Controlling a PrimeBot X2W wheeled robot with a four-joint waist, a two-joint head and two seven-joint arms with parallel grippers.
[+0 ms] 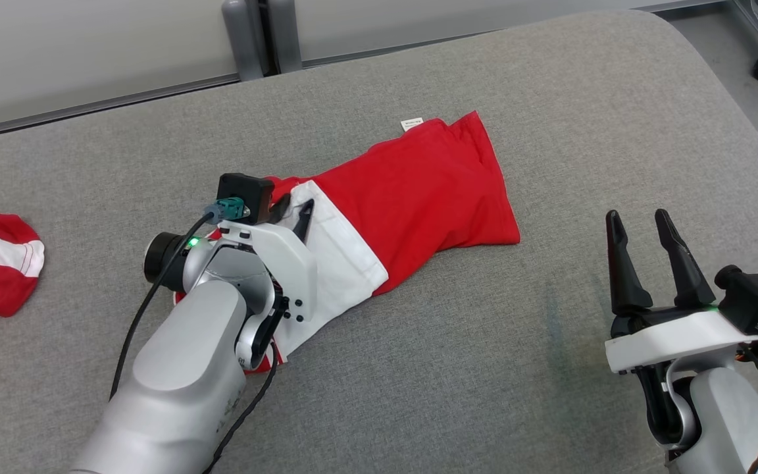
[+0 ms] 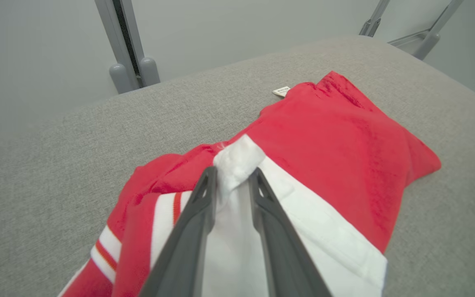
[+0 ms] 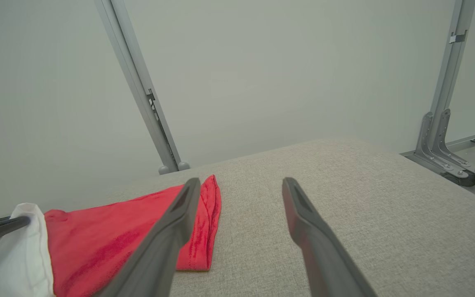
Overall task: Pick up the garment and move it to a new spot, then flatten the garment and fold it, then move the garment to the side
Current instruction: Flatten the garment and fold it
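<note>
Garment (image 1: 431, 191) looks bunched, centre frame. Left gripper (image 2: 233, 173) pinches its white edge, right gripper (image 1: 637, 220) at lower right gapes empty. Flattening, folding and moving it aside remain.

Cloth garment (image 1: 418, 191), woven table cover (image 1: 484, 368) (matt)

A grey fabric-covered table (image 1: 458, 395) stands before a pale wall (image 3: 262, 62), grey metal posts (image 1: 260, 33) at its far edge

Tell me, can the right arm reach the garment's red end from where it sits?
Probably yes. The right gripper stands open, apart from the garment. Bare grey surface lies between them, with nothing there to block a move across.
</note>
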